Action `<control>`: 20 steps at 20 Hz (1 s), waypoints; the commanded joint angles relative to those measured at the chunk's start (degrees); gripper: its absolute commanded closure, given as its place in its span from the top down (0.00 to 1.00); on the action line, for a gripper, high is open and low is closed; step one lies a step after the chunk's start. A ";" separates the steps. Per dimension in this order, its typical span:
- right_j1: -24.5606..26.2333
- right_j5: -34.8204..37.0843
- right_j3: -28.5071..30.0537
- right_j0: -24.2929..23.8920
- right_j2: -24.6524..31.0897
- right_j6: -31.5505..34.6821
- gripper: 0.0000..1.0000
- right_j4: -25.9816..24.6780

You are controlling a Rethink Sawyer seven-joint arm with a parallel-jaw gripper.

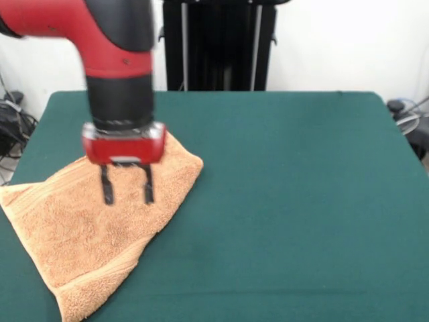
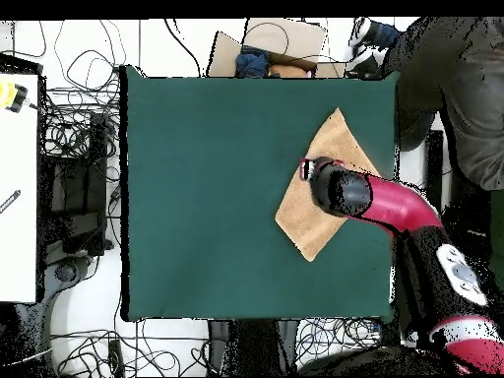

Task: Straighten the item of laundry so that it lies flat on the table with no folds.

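Observation:
The orange-tan terry towel (image 1: pixel 87 235) lies at the left front of the dark green table (image 1: pixel 288 201) in the front view, folded into a rough kite shape with a doubled edge along its right side. One corner hangs past the table's left edge. My gripper (image 1: pixel 126 194) hovers just above the towel's upper part, its two black fingers (image 1: pixel 106 191) apart and empty. In the overhead view the towel (image 2: pixel 315 212) lies near the table's (image 2: pixel 217 197) right edge, with my arm's end (image 2: pixel 335 189) over its middle. No white tag shows.
A person in dark clothing (image 2: pixel 463 89) stands at the overhead view's upper right, beyond the table. Cables and a white desk (image 2: pixel 18 197) lie off the table's left side. A black stand (image 1: pixel 218 43) rises behind the table.

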 commanded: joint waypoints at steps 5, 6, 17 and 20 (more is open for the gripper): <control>-4.13 18.56 -0.30 -8.91 7.93 -14.88 1.00 -2.06; -3.43 18.82 -0.91 -9.33 8.59 -15.13 1.00 -2.49; 4.13 17.92 -6.60 -8.99 11.21 -16.18 1.00 -6.54; 6.52 16.56 -6.36 -9.66 11.69 -16.30 1.00 -7.12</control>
